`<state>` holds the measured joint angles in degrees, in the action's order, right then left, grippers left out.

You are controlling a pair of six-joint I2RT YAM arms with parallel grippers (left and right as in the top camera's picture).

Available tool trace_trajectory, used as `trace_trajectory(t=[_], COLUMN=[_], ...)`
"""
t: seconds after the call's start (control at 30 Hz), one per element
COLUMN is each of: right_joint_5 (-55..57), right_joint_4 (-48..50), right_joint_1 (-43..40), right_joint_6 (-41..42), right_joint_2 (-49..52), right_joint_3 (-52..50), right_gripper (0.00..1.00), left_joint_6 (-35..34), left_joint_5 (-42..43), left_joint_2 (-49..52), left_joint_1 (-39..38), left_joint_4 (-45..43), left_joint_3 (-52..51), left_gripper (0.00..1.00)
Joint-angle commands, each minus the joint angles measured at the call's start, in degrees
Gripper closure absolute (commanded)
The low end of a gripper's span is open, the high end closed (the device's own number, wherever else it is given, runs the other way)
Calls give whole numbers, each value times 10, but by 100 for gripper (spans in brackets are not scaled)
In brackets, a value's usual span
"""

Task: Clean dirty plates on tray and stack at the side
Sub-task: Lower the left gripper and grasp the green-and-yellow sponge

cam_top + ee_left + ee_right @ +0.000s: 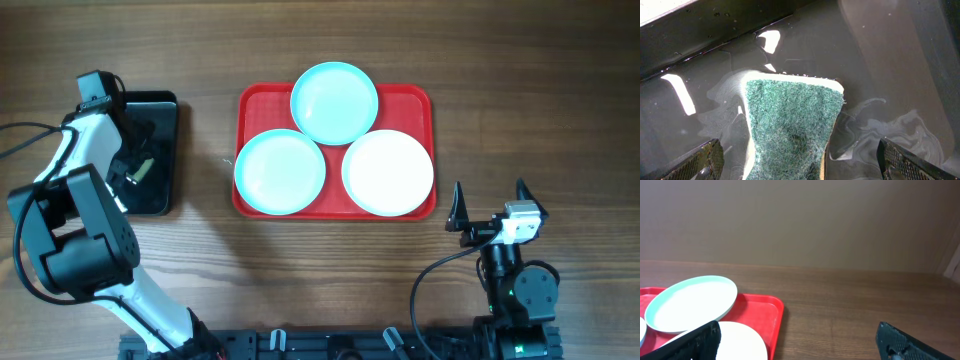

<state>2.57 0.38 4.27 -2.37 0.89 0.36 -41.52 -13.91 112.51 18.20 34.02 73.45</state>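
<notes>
The red tray [255,105] lies mid-table with three plates on it: an aqua one [334,102] at the back, an aqua-rimmed one [280,171] front left and a nearly white one [388,172] front right. My left gripper [135,162] is open, low over a green-topped sponge [790,120] that lies between its fingers [800,162] in a wet black tray [160,110]. My right gripper [490,200] is open and empty, right of the red tray's front corner. The right wrist view shows the back plate [690,302], the white plate [740,340] and the tray's rim [777,312].
The black tray [890,60] holds a film of water with glare patches. Cables run at the far left edge [20,135] and by the right arm's base [430,280]. Bare wooden table [855,300] lies right of the red tray.
</notes>
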Motion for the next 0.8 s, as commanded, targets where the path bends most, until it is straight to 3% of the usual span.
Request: trace_trajectory(t=[0.0,0.27,0.37,0.77], right_joint_5=[-9,-9,-9,-9], right_joint_4=[2,2,2,2], right_joint_1=[-3,-3,-3,-3], right_joint_6=[10,10,10,10], right_joint_2=[-5,-5,-5,-5], right_joint_3=[-1,-1,-1,-1], right_gripper=[0,0,0,0], left_joint_6=[-10,-10,-10,-9], left_joint_5=[-12,-12,-12,-12], left_joint_2=[8,8,8,31], left_joint_1=[1,1,1,1], left_joint_4=[-2,-2,0,0], left_joint_3=[-9,-12,-12,-12], left_gripper=[5,8,15,7])
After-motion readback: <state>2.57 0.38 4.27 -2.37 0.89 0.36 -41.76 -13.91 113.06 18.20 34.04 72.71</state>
